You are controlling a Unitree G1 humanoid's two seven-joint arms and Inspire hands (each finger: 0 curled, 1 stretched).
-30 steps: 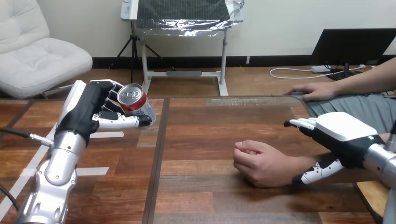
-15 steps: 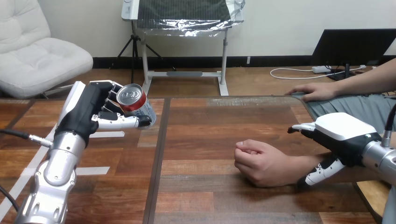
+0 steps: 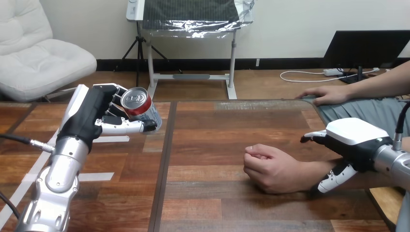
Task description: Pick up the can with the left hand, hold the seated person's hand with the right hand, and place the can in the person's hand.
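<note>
The right hand [image 3: 355,140] was brought lower over the person's wrist [image 3: 309,170] (whether it was gripped could not be told), while the can [image 3: 138,104] was kept clasped in the left hand [image 3: 92,116], raised well apart, so the handover was judged still ahead

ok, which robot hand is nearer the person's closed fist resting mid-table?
Right. The right hand is over the wrist just behind the person's fist. The left hand is far off over the wooden table's left part, fingers curled round the red-and-silver metal can.
</note>
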